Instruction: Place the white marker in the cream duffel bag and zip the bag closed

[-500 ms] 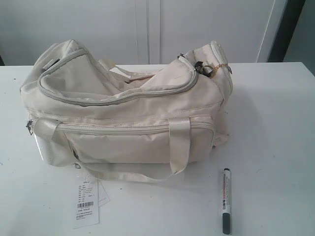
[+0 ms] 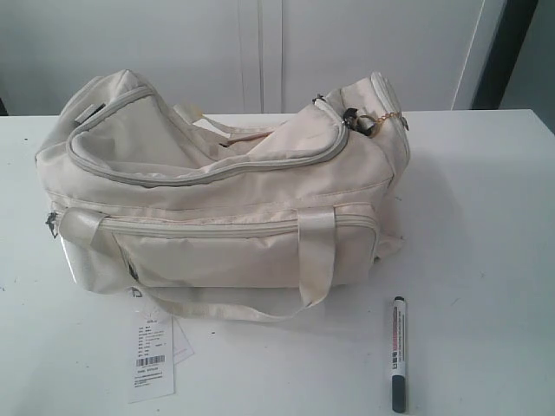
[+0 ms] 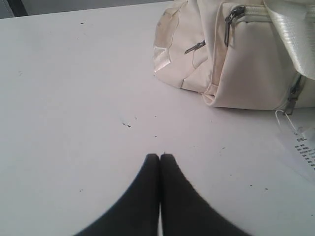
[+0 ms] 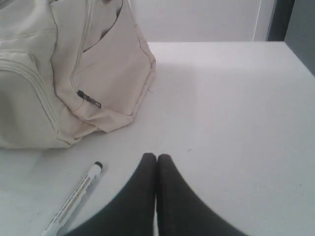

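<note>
The cream duffel bag [image 2: 225, 199] lies on the white table, its top zipper wide open from end to end. The white marker [image 2: 398, 353] lies flat on the table in front of the bag's right end, dark cap toward the near edge. No arm shows in the exterior view. My left gripper [image 3: 160, 156] is shut and empty above bare table, the bag's end [image 3: 236, 54] some way ahead of it. Shut and empty too, my right gripper [image 4: 156, 157] has the marker [image 4: 74, 199] close beside it and the bag [image 4: 64, 73] beyond.
A white barcode tag [image 2: 153, 355] lies on the table in front of the bag's left end, also seen as the tag [image 3: 302, 147] in the left wrist view. The table's back edge [image 2: 486, 113] meets a white wall.
</note>
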Action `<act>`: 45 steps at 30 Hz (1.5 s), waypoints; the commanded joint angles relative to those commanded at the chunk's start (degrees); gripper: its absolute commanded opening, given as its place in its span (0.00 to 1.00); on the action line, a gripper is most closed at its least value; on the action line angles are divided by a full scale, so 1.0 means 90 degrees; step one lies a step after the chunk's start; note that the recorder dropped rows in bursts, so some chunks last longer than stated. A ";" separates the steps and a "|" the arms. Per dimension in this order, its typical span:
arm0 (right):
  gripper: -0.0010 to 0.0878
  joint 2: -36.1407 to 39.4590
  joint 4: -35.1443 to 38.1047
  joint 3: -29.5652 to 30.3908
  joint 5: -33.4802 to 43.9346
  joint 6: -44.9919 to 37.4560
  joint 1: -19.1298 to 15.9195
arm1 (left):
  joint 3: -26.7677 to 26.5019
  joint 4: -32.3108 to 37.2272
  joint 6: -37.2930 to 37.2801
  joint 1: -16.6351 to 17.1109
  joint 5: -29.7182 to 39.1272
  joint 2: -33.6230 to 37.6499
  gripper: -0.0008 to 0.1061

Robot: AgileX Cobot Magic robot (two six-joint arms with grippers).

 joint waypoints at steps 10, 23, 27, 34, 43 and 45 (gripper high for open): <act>0.01 0.0000 0.0058 0.0000 -0.2631 0.0922 0.0000 | 0.0000 -0.0617 -0.0052 0.0000 -0.0661 0.0000 0.01; 0.01 0.1022 0.0054 -0.1143 -0.5473 0.1209 0.0000 | 0.0000 -0.1119 -0.0464 0.0000 -0.0817 0.0000 0.01; 0.01 0.2708 0.0000 -0.2404 -0.4111 0.0880 0.0000 | 0.0000 -0.1118 -0.0609 0.0000 -0.0817 0.0000 0.01; 0.01 0.5394 -0.0046 -0.4311 -0.1160 -0.0396 0.0000 | 0.0000 -0.1257 -0.0887 0.0000 -0.0912 0.0000 0.01; 0.01 0.7724 0.0280 -0.6603 0.2176 -0.0911 0.0000 | 0.0000 -0.1837 -0.0887 0.0000 -0.1155 0.0000 0.01; 0.01 0.8078 0.0678 -0.7003 0.2204 -0.1168 0.0000 | 0.0000 -0.1838 -0.0887 0.0000 -0.1206 0.0000 0.01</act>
